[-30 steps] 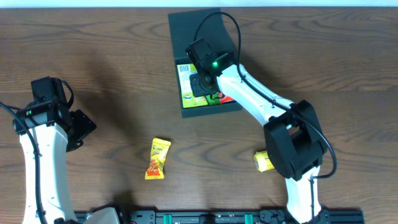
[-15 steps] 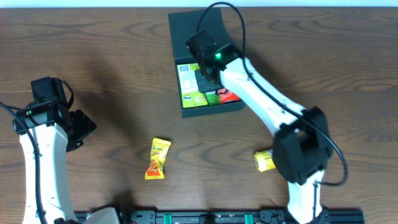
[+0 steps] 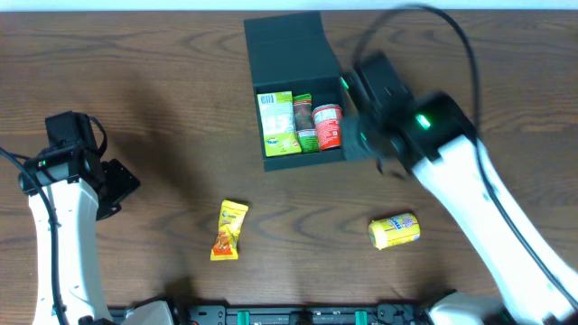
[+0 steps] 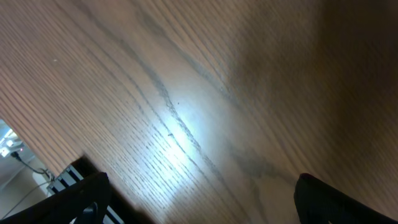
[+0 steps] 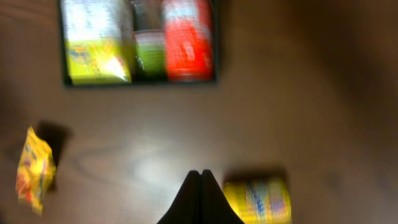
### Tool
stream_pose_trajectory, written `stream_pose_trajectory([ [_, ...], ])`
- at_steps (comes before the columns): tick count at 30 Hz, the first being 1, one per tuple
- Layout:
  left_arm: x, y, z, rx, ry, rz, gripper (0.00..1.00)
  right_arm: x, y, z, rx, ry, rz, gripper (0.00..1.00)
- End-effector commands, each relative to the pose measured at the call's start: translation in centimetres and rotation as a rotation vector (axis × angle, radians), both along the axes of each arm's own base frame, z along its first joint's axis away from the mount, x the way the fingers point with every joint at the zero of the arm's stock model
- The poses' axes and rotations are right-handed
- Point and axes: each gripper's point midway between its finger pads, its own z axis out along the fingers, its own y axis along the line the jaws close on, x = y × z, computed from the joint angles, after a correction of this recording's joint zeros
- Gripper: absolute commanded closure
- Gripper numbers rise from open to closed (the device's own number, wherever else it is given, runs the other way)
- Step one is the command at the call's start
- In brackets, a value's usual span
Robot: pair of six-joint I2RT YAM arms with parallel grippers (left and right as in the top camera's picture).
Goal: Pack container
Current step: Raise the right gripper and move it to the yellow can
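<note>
The wooden surface (image 3: 135, 63) held the open container (image 3: 287, 50), three snacks (image 3: 298, 122) packed side by side. Beside it my right fingers (image 5: 200, 186) hung shut, empty, likely bound for the yellow packet (image 3: 394, 231); left fingers (image 3: 116, 183) stood wide.

orange-yellow snack packet (image 3: 228, 229) is lying on the dark wood bench (image 3: 135, 72); yellow packet (image 3: 395, 231) is lying well apart, to its right.

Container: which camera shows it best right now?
Overhead: the whole container is sharp and open, with three snacks inside. The right wrist view shows it blurred and cut off at the top. The left wrist view shows only table.
</note>
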Motion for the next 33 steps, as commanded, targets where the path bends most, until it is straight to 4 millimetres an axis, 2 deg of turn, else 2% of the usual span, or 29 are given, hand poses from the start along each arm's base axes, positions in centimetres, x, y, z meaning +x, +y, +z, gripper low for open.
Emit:
stream_pose_trajectory([
  [1, -0.2, 0.4, 0.0, 0.018, 0.015, 0.003, 0.05, -3.4, -2.4, 0.1, 0.091, 0.009, -0.254, 0.98],
  [3, -0.2, 0.4, 0.0, 0.018, 0.015, 0.003, 0.05, -5.7, -3.8, -0.1, 0.154, 0.021, -0.424, 0.99],
  [8, -0.2, 0.4, 0.0, 0.018, 0.015, 0.003, 0.05, -10.1, -7.1, -2.4, 0.261, 0.038, -0.811, 0.82],
  [11, -0.2, 0.4, 0.0, 0.018, 0.015, 0.003, 0.05, -11.9, -8.3, -4.8, 0.28, 0.066, -0.981, 0.17],
  [12, -0.2, 0.4, 0.0, 0.018, 0.015, 0.003, 0.05, -12.5, -8.6, -5.9, 0.28, 0.082, -1.048, 0.01],
  [17, -0.2, 0.4, 0.0, 0.018, 0.015, 0.003, 0.05, -13.8, -9.5, -9.8, 0.266, 0.118, -1.28, 0.01],
  [27, -0.2, 0.4, 0.0, 0.018, 0.015, 0.003, 0.05, -11.1, -8.1, -15.3, 0.359, 0.077, -1.355, 0.01],
  [33, -0.2, 0.4, 0.0, 0.018, 0.015, 0.003, 0.05, -10.0, -8.2, -17.0, 0.33, 0.069, -1.396, 0.04],
])
